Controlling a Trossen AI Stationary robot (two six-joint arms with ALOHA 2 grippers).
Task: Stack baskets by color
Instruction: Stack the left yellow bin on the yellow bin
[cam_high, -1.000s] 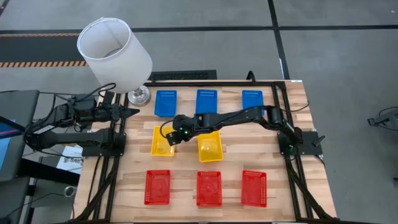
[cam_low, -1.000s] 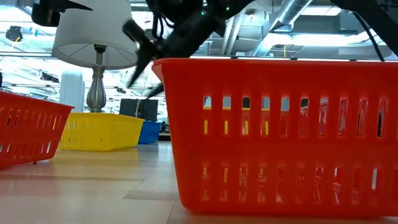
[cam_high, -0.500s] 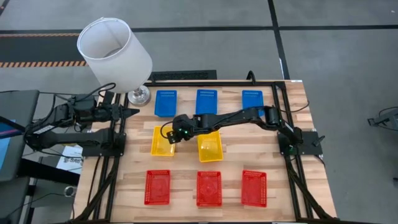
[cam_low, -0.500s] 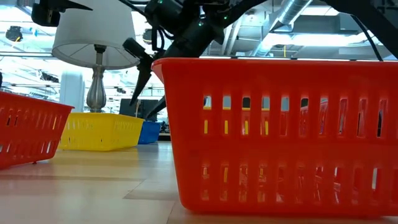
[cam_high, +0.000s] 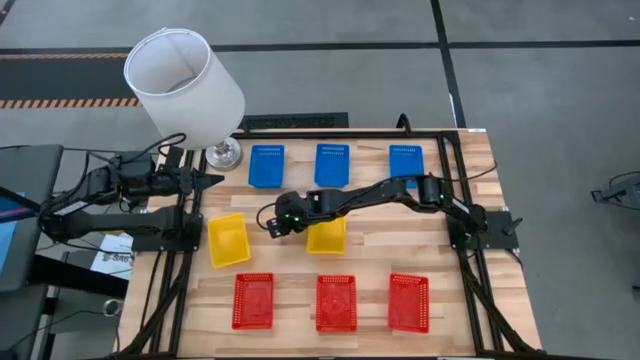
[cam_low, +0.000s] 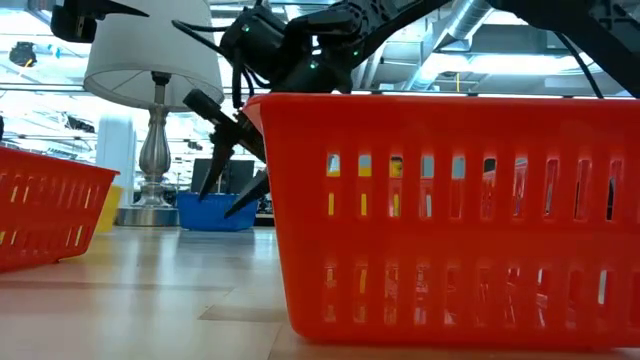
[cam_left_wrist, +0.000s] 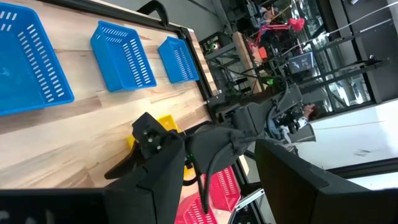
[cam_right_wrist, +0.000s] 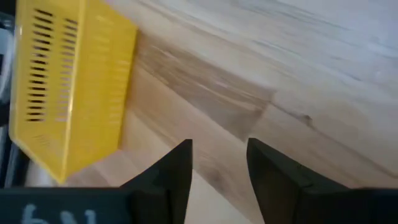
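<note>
Worktop (cam_high: 440, 250): nine places expected, eight baskets countable from above. I cannot tell whether a third yellow one is nested inside another.

Table lamp (cam_high: 185, 85): stands at the back left corner, just beside the waiting left gripper (cam_high: 212, 181), whose fingers are parted and empty.

Blue baskets (cam_high: 332, 164): three in a row along the back edge, unstacked. Red baskets (cam_high: 336, 302): three along the front edge, unstacked.

Yellow baskets: one (cam_high: 228, 241) lies askew close to the left edge; the other (cam_high: 326, 237) sits mid-worktop under the right arm.

Right gripper (cam_high: 270, 224): low over bare wood between the two yellow baskets, fingers spread, grasping nothing.

Hazards, as judged:
- The left yellow basket has little margin; a sideways nudge instead of a clean pinch on its rim could send it over the left edge.
- Its skewed lie invites a fingertip landing on the thin wall and tipping it.
- The arm lies across the middle yellow basket; a low sweep could drag it out of line.
</note>
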